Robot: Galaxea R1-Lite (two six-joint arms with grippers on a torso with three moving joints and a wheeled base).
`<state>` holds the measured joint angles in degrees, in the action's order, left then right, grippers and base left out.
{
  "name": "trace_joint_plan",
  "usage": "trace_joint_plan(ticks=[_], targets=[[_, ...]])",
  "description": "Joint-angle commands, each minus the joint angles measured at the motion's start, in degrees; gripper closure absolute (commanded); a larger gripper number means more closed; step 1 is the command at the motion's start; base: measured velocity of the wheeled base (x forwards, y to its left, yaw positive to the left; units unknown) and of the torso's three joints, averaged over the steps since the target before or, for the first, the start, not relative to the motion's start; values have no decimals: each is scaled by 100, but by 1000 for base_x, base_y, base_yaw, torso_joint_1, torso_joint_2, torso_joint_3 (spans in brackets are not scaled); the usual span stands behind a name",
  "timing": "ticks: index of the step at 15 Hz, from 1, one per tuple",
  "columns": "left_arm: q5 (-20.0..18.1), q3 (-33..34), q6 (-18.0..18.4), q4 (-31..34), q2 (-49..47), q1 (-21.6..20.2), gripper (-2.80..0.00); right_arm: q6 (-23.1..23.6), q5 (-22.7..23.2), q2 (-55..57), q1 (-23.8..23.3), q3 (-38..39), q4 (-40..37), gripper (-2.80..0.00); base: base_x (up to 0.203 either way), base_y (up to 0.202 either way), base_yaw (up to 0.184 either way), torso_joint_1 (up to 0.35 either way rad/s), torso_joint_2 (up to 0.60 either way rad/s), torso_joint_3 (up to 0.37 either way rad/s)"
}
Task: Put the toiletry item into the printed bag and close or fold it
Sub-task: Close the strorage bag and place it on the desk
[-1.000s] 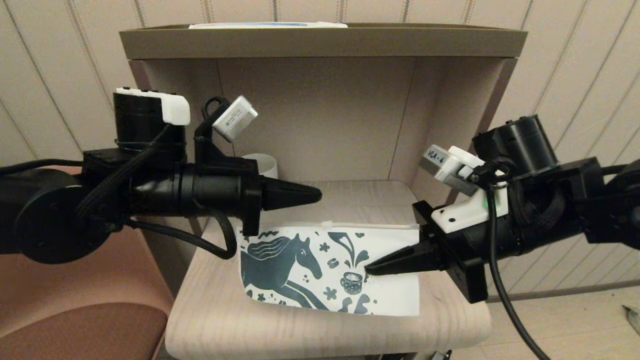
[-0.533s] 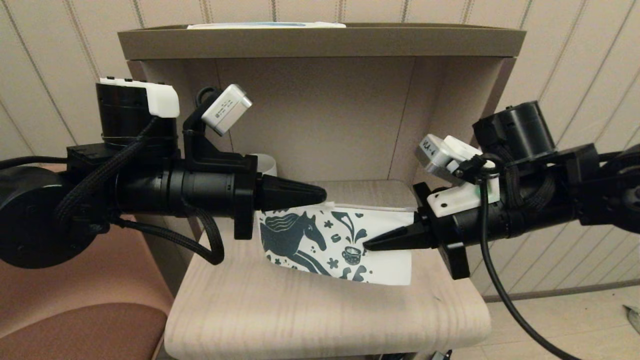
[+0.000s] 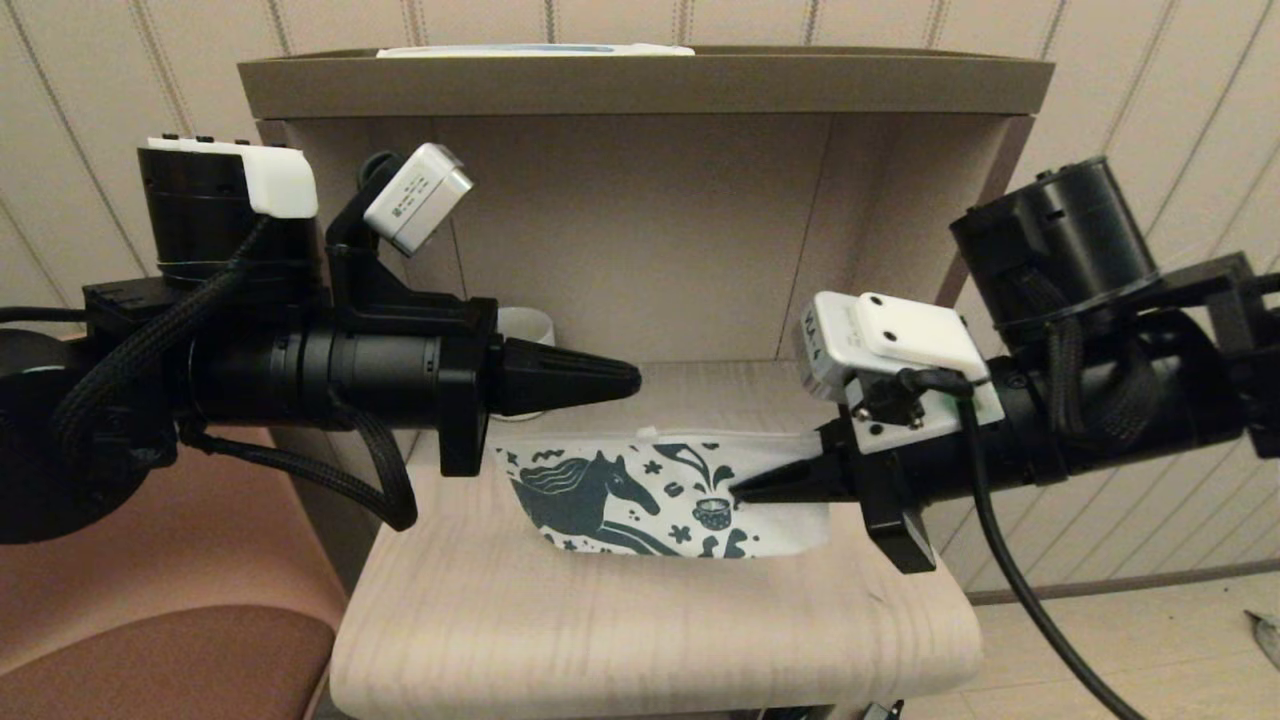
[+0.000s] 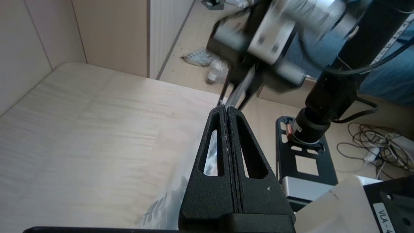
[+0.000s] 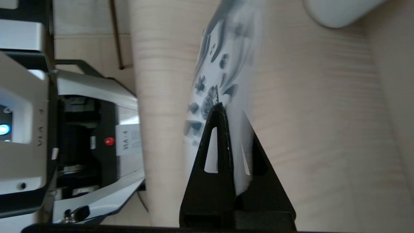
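Right gripper is pinched tight on the printed bag, which hangs from its tip, tilted over the wooden shelf. Left gripper sits clenched just above the bag's top edge, with a white mug behind it.

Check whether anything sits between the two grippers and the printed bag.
Nothing visible does. The right gripper is shut on the printed bag, pinching it. The left gripper, shut, is at the bag's top edge. The white mug stands behind, apart.
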<state>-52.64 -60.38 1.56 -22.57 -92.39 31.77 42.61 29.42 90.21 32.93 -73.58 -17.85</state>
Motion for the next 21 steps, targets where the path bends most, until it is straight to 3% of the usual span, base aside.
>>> trace_joint_plan(ticks=[1,7,8,10,21], targets=[[-27,0,-7,-10,-7,5,0,20,12,-118,-39,-42,-11,0,0,0,0,0,0,0],[-48,-88,16,187,-148,101,0,20,36,-49,-90,-20,-8,0,0,0,0,0,0,0],[-185,-102,32,182,-147,101,-280,20,46,-29,-85,-48,-17,0,0,0,0,0,0,0],[-484,-44,204,218,-148,101,-280,20,56,14,-85,-51,-17,0,0,0,0,0,0,0],[-519,35,424,183,-464,101,-280,-42,179,-47,-15,-104,-35,0,0,0,0,0,0,0]])
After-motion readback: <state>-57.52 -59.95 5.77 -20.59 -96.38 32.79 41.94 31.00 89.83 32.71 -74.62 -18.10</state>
